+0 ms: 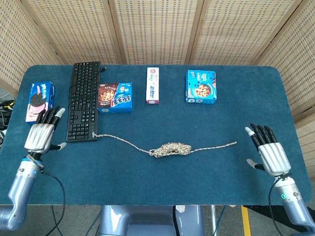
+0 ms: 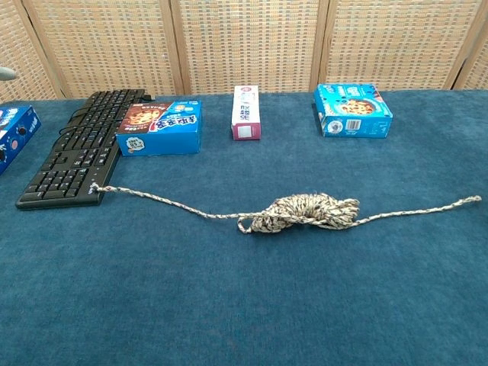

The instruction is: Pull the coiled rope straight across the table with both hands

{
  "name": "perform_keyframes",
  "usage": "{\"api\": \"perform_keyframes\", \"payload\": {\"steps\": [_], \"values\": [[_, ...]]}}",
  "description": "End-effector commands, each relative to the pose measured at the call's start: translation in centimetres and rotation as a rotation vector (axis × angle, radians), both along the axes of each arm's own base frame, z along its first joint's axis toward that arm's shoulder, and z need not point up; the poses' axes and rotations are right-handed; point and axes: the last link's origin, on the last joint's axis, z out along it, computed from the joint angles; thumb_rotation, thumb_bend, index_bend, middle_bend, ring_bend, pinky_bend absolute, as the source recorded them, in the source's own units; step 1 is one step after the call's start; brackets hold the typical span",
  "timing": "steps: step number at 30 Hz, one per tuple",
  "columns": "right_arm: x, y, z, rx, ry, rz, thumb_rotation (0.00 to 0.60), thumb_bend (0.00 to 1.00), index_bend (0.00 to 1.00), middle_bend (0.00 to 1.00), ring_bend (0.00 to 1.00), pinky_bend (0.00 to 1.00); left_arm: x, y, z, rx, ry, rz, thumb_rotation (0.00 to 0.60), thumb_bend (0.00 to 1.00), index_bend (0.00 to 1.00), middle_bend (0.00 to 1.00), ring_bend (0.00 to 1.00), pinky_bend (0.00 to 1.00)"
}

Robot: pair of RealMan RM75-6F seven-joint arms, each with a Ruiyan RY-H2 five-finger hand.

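The speckled rope (image 1: pixel 171 147) (image 2: pixel 305 211) lies slack on the blue table, a bundle of coils in its middle. One end rests by the keyboard's near corner (image 1: pixel 93 135) (image 2: pixel 94 187). The other end trails off to the right (image 1: pixel 234 143) (image 2: pixel 474 200). My left hand (image 1: pixel 41 135) hovers at the table's left edge, fingers spread, holding nothing, well left of the rope. My right hand (image 1: pixel 269 155) is near the right edge, fingers spread and empty, right of the rope's end. In the chest view only a sliver of the left hand (image 2: pixel 4 72) shows at the frame's left edge.
A black keyboard (image 1: pixel 84 100) (image 2: pixel 78 155) lies at the back left. Beside it are an Oreo box (image 1: pixel 39 101), a chocolate cookie box (image 1: pixel 115 97) (image 2: pixel 159 126), a toothpaste box (image 1: pixel 153 85) (image 2: pixel 245 113) and a blue cookie box (image 1: pixel 201 86) (image 2: pixel 352 110).
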Motion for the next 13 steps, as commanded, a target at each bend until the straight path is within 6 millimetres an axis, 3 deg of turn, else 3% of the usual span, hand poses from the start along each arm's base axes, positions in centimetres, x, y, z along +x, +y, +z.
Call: {"api": "perform_keyframes", "payload": {"steps": [1, 8, 13], "values": [[-0.5, 2.0, 0.9, -0.039, -0.004, -0.031, 0.600, 0.00, 0.00, 0.00, 0.00, 0.00, -2.8, -4.3, 1.7, 0.023, -0.012, 0.020, 0.600, 0.00, 0.00, 0.00, 0.00, 0.00], [-1.2, 4.5, 1.5, -0.082, -0.049, -0.053, 0.600, 0.00, 0.00, 0.00, 0.00, 0.00, -6.1, -9.3, 2.8, 0.056, -0.010, 0.024, 0.600, 0.00, 0.00, 0.00, 0.00, 0.00], [-1.0, 5.5, 1.8, -0.090, -0.052, -0.045, 0.600, 0.00, 0.00, 0.00, 0.00, 0.00, -7.1, -11.0, 2.9, 0.059, -0.016, 0.022, 0.600, 0.00, 0.00, 0.00, 0.00, 0.00]]}}
